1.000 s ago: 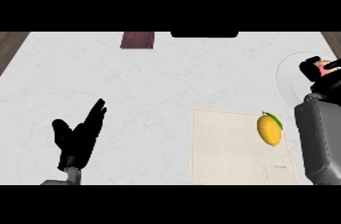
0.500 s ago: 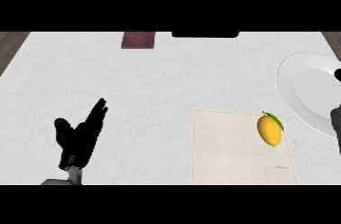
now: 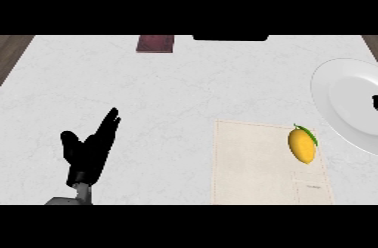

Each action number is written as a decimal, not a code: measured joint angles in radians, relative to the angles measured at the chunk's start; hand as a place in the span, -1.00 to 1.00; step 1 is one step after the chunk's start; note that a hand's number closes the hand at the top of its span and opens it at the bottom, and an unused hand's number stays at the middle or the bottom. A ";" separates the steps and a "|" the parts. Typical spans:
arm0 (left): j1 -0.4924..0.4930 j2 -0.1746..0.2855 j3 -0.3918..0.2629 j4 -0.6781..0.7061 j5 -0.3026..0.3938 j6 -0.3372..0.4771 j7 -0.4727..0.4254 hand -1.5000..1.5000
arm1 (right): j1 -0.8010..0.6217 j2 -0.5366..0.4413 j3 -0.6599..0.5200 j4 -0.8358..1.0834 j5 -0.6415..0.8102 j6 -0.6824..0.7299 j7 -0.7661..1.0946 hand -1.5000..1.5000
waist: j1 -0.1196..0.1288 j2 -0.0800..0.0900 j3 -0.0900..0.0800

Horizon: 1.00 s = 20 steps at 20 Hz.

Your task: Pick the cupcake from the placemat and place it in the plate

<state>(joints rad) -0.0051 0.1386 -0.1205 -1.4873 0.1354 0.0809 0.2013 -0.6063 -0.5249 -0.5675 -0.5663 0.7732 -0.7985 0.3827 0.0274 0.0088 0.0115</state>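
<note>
The left hand (image 3: 85, 157) is rested open by the desk's front-left corner, being unneeded, while the right hand's (image 3: 373, 102) state over the plate (image 3: 336, 99) cannot be told.

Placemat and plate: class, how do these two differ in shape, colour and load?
The placemat is rectangular; the plate is round. The placemat is beige, the plate white. The yellow fruit lies on the placemat, not on the plate. Both lie flat on the pale counter, to the robot's right.

Kitchen: white marble counter (image 3: 184, 92), plate (image 3: 341, 98), placemat (image 3: 251, 164), mango (image 3: 302, 145).
</note>
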 measured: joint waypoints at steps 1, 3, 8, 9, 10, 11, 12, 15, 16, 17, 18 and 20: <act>0.000 -0.001 -0.001 -0.003 0.001 -0.002 0.001 0.00 | 0.002 0.004 -0.016 0.006 -0.036 0.003 -0.055 -1.00 | 0.001 0.000 0.000; 0.001 -0.002 0.003 -0.004 0.002 0.000 0.005 0.00 | 0.001 0.003 -0.051 0.006 -0.104 0.011 -0.158 -1.00 | 0.001 0.001 0.001; 0.007 -0.005 0.004 -0.006 0.003 -0.005 -0.002 0.00 | -0.004 0.023 -0.149 -0.029 -0.263 -0.028 -0.392 -1.00 | 0.000 0.000 0.001; 0.007 -0.004 0.008 -0.003 0.004 -0.003 0.001 0.00 | 0.002 0.028 -0.171 -0.041 -0.299 -0.027 -0.437 -1.00 | -0.004 -0.002 0.000; 0.010 0.005 0.016 -0.011 0.011 -0.010 0.011 0.00 | 0.011 0.036 -0.196 -0.047 -0.337 -0.032 -0.484 -1.00 | -0.004 -0.002 -0.001; 0.007 0.002 0.016 -0.004 0.009 -0.008 0.010 0.00 | 0.011 0.041 -0.217 -0.049 -0.369 -0.033 -0.518 -1.00 | -0.006 -0.004 -0.001; 0.009 -0.003 0.012 -0.004 0.002 -0.004 0.007 0.00 | 0.021 0.043 -0.237 -0.052 -0.404 -0.024 -0.556 -1.00 | -0.009 -0.005 -0.001; 0.017 0.001 0.023 0.008 0.004 -0.015 -0.017 0.00 | 0.057 0.051 -0.281 -0.081 -0.498 0.047 -0.630 -1.00 | -0.018 -0.011 -0.002; 0.016 -0.004 0.023 0.016 0.003 -0.014 -0.021 0.00 | 0.075 0.058 -0.285 -0.102 -0.522 0.078 -0.641 -1.00 | -0.023 -0.014 -0.002; 0.016 0.000 0.029 0.016 0.006 -0.017 -0.016 0.00 | 0.089 0.069 -0.284 -0.124 -0.542 0.102 -0.647 -1.00 | -0.026 -0.016 -0.003; 0.022 0.004 0.031 0.012 0.006 -0.019 -0.015 0.00 | 0.111 0.083 -0.285 -0.155 -0.565 0.139 -0.655 -1.00 | -0.030 -0.018 -0.003; 0.030 0.003 0.032 -0.001 0.003 -0.015 -0.010 0.00 | 0.165 0.102 -0.281 -0.205 -0.602 0.208 -0.665 -1.00 | -0.034 -0.020 -0.004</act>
<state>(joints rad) 0.0248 0.1415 -0.0887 -1.4882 0.1382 0.0655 0.1911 -0.4408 -0.4225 -0.8488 -0.7717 0.1710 -0.5902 -0.2827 -0.0069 -0.0108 0.0071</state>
